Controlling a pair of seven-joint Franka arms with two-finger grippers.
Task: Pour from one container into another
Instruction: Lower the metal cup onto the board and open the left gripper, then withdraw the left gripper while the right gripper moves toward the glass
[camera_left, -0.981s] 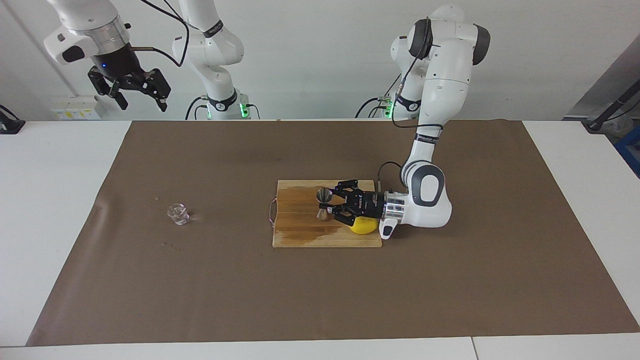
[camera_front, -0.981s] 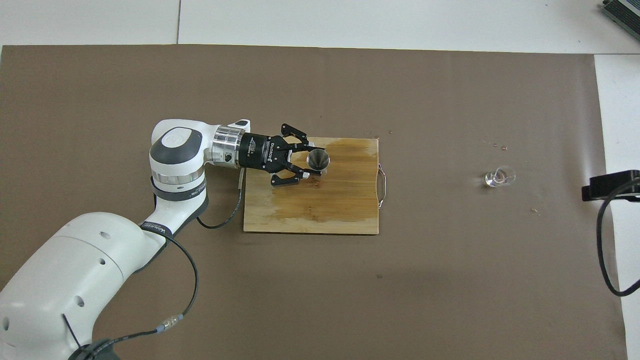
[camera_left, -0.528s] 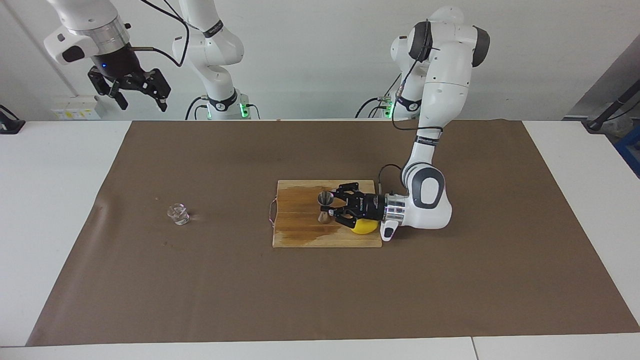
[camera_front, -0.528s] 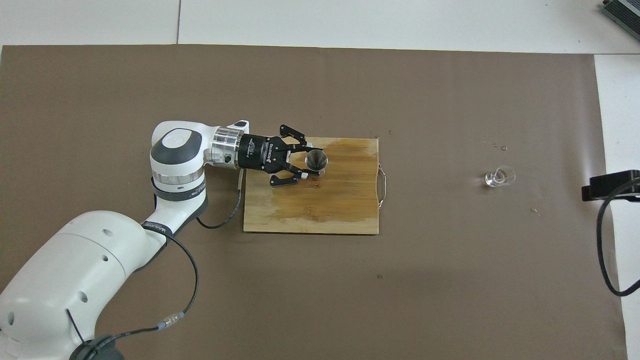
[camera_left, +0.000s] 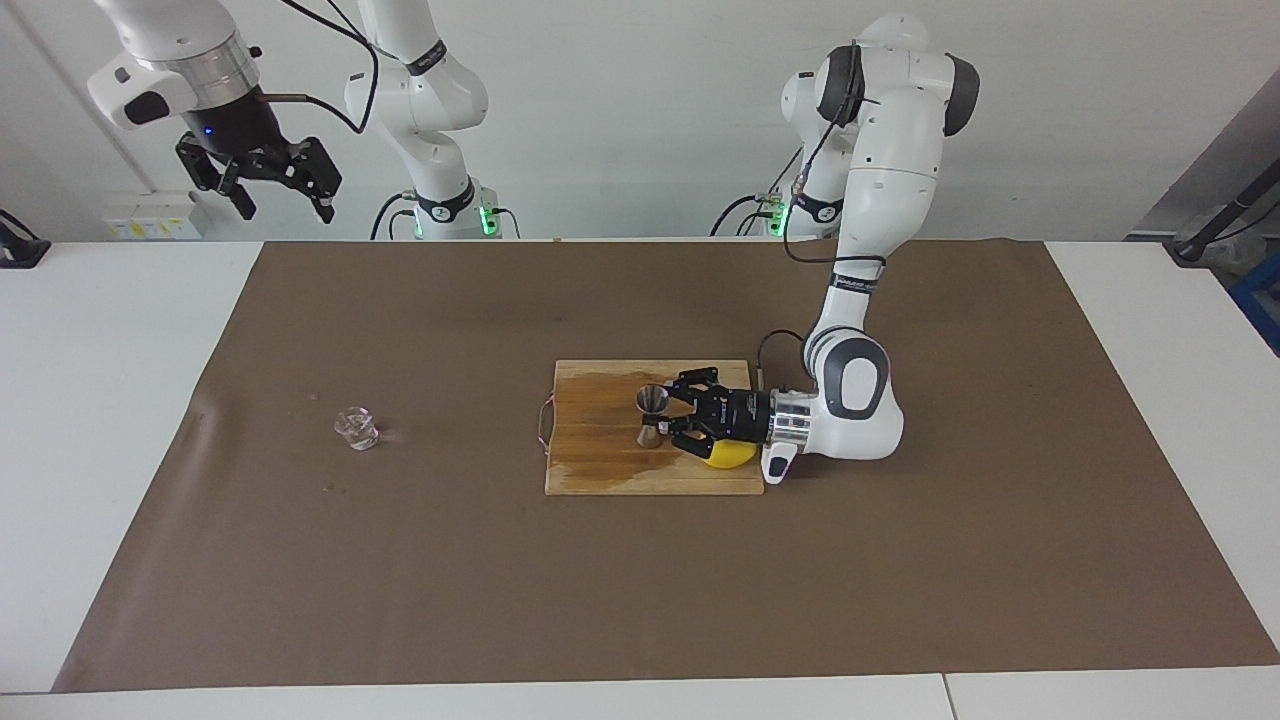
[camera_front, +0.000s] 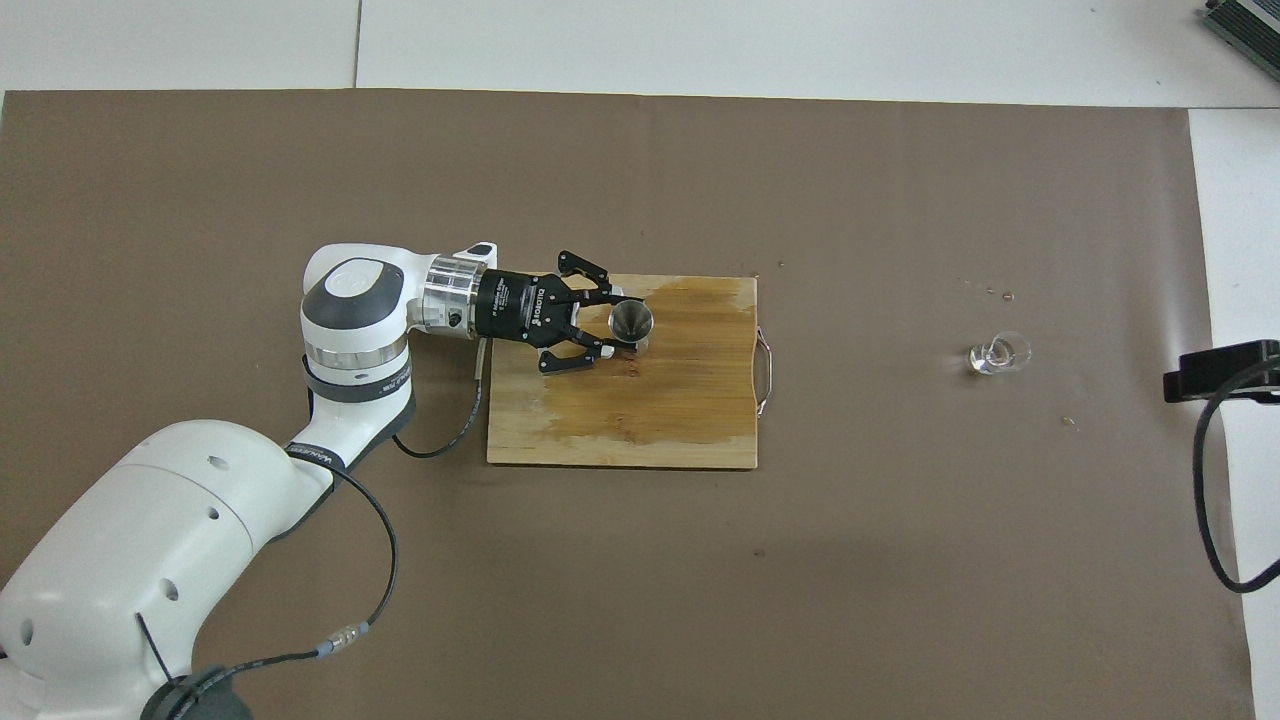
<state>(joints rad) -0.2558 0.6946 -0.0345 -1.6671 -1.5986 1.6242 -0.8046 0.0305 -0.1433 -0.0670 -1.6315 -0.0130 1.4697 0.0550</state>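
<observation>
On the wooden cutting board (camera_left: 600, 455), on its half farther from the robots: metal jigger (camera_left: 651, 413), upright. Left gripper (camera_left: 668, 414) level with it, reaching in sideways from the left arm's end, fingers closed to the jigger's narrow waist, one on each side, seemingly clamping it. Under the gripper's body, on the same board: lemon (camera_left: 728, 453), partly hidden. Well apart from the board, toward the right arm's end: glass cup (camera_left: 357, 428) on the brown mat (camera_left: 640, 590), untouched. Right gripper (camera_left: 282, 185) waiting high above the table corner, fingers spread, holding nothing.
</observation>
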